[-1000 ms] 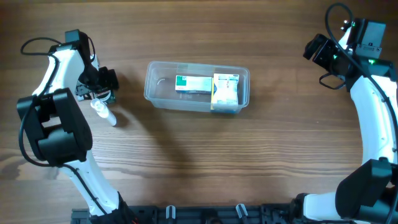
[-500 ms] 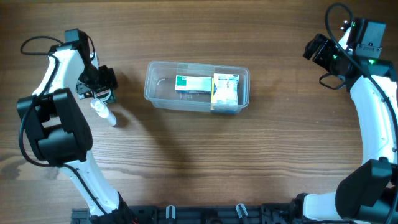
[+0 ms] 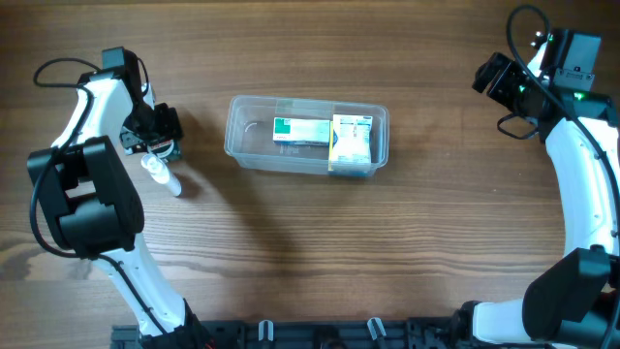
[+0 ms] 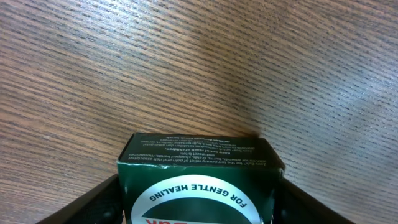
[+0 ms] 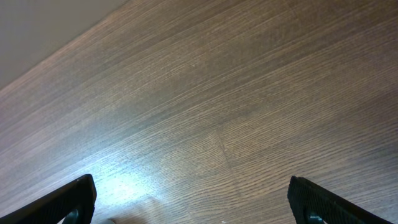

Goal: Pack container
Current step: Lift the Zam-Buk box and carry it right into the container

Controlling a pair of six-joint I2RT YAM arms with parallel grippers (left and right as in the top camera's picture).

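The clear plastic container [image 3: 242,136] lies at the table's middle. It holds a green-and-white box [image 3: 298,130] and a yellow-and-white box [image 3: 351,141] at its right end. My left gripper [image 3: 158,133] is left of the container, low over the table. It is part open around a dark green box [image 4: 198,165] with a silver oval label; the fingers [image 4: 199,202] are at both of its sides. My right gripper [image 3: 489,76] is open and empty at the far right, and its wrist view [image 5: 193,202] shows only bare wood between the fingers.
A small white tube [image 3: 163,175] stands on the table just in front of my left gripper. The wooden table edge shows at the top left of the right wrist view.
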